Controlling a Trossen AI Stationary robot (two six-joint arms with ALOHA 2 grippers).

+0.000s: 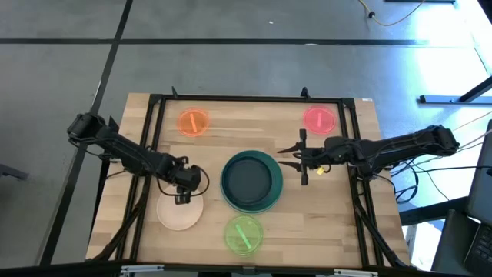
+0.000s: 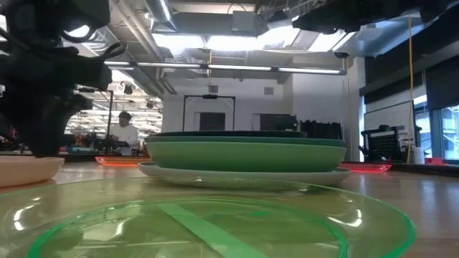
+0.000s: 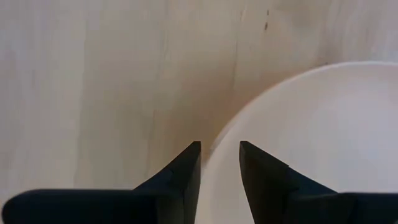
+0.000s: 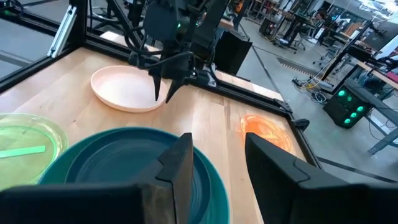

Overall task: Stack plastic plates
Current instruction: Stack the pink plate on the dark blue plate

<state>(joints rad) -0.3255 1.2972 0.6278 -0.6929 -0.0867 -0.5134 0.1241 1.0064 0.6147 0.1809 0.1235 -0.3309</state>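
Observation:
A stack of plates (image 1: 247, 181) stands at the table's middle: pale grey-blue (image 2: 251, 174) at the bottom, green (image 2: 247, 154) on it, teal and a darker plate (image 4: 134, 165) on top. A peach plate (image 1: 181, 213) lies left of the stack, toward the near edge. The lime plate (image 1: 244, 234) lies near the front, the orange plate (image 1: 193, 121) at the far left and the pink-red plate (image 1: 319, 119) at the far right. My left gripper (image 3: 221, 155) points down, narrowly open, astride the peach plate's far rim. My right gripper (image 1: 301, 159) is open and empty, just right of the stack. My left gripper has one finger (image 3: 186, 168) outside and one finger (image 3: 261, 174) inside the peach plate's far rim (image 3: 214, 140), coming from above. I cannot tell whether either finger touches the rim. The plate lies flat on the table.
A black frame (image 1: 231, 98) runs round the table's edges. Bare wood lies between the plates. A person (image 2: 126, 132) sits in the room far behind the table.

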